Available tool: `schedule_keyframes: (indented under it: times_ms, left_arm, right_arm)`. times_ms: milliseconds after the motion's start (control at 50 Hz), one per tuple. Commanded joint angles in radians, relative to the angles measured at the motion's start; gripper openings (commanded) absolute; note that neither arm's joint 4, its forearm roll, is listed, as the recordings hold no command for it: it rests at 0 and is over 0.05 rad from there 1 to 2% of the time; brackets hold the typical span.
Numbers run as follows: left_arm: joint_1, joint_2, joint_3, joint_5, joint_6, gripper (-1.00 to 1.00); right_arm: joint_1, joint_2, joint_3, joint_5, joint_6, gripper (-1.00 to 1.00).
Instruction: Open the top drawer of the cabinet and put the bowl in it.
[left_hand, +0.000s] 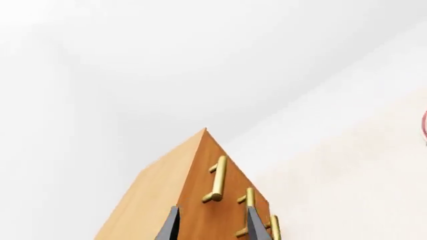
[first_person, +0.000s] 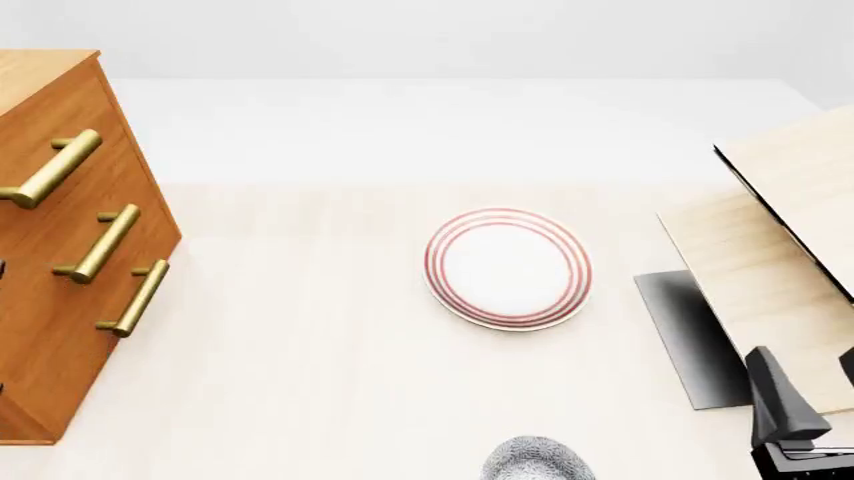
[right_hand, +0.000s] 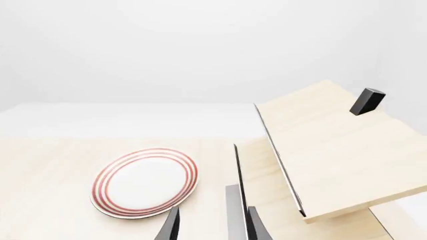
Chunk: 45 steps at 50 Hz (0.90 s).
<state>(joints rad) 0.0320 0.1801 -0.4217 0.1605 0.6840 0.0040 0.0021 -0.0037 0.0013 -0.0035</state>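
My front camera sits high on my side of the table (first_person: 334, 400), looking forward and down: cabinet (first_person: 67, 300) at 9 o'clock, plate (first_person: 507, 268) at center, pale panelled thing (first_person: 787, 260) at 3 o'clock, bowl (first_person: 538, 462) cut off at 6 o'clock. My left wrist camera looks along its fingers (left_hand: 169, 226), close to the cabinet (left_hand: 200, 200) and its 3 handles. My right wrist camera sits low, facing the plate (right_hand: 145, 182) and panelled thing (right_hand: 333, 145). The front view shares the cabinet with the left wrist, the plate and panels with the right.
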Motion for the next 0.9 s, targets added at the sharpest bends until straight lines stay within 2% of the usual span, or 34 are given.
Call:
schedule_keyframes:
  times_ms: [20, 80, 280, 340, 400, 540, 580, 640, 680, 840, 900]
  left_arm:
    - [0.132, -0.004, 0.069, -0.067, 0.189, 1.00]
    - [0.155, 0.003, 0.077, -0.068, 0.219, 1.00]
    - [0.154, 0.080, 0.157, -0.207, 0.364, 1.00]
    - [0.130, 0.120, 0.157, -0.259, 0.395, 1.00]
    - [0.138, 0.161, 0.131, -0.276, 0.386, 1.00]
    - [0.143, 0.318, 0.211, -0.491, 0.442, 1.00]
    - [0.145, 0.384, 0.261, -0.610, 0.501, 1.00]
    - [0.144, 0.413, 0.254, -0.632, 0.485, 1.00]
    - [0.143, 0.483, 0.287, -0.733, 0.519, 1.00]
    - [0.162, 0.587, 0.267, -0.806, 0.516, 1.00]
    - [0.173, 0.631, 0.269, -0.853, 0.534, 1.00]
  right_arm:
    - [-0.001, 0.001, 0.001, -0.001, 0.000, 1.00]
    - [-0.001, 0.001, 0.001, -0.001, 0.001, 1.00]
    - [-0.001, 0.001, 0.001, -0.001, 0.000, 1.00]
    - [-0.001, 0.001, 0.001, -0.001, 0.000, 1.00]
    - [-0.001, 0.000, 0.001, -0.001, 0.000, 1.00]
    - [-0.001, 0.001, 0.001, -0.001, 0.000, 1.00]
    - [-0.001, 0.001, 0.001, -0.001, 0.000, 1.00]
    - [-0.001, 0.001, 0.001, -0.001, 0.001, 1.00]
    - [-0.001, 0.001, 0.001, -0.001, 0.000, 1.00]
    - [-0.001, 0.001, 0.001, -0.001, 0.001, 1.00]
    - [-0.001, 0.001, 0.001, -0.001, 0.000, 1.00]
